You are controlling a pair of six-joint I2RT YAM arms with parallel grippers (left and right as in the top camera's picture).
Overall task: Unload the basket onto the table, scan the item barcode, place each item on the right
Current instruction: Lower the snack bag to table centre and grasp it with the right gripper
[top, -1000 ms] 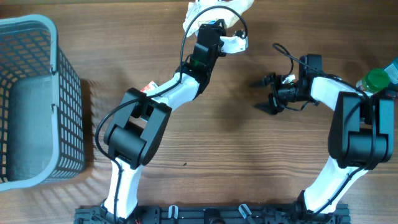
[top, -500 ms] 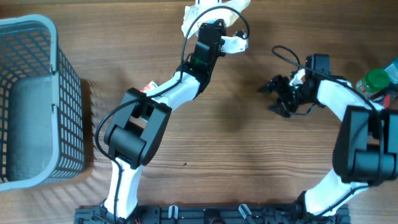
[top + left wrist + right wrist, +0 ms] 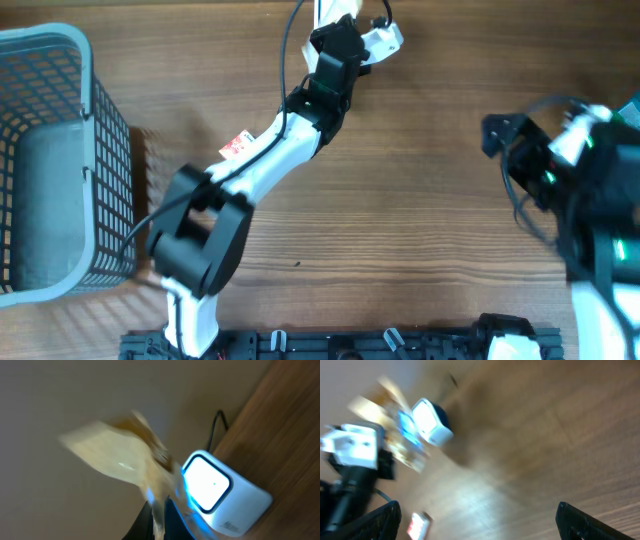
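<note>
Packet (image 3: 117, 457) hangs upper-centre in the left wrist view, off the surface (image 3: 285, 410), its lower edge pinched in the clenched left claw (image 3: 160, 519). Just to its right the scanner (image 3: 216, 491) glows, lit window turned toward the packet and blue light catching its edge. No barcode is legible. Further right, the right claw (image 3: 478, 506) is released and empty, jaws wide. The step looks like presenting the code. Next, the packet likely gets released by the left claw.
</note>
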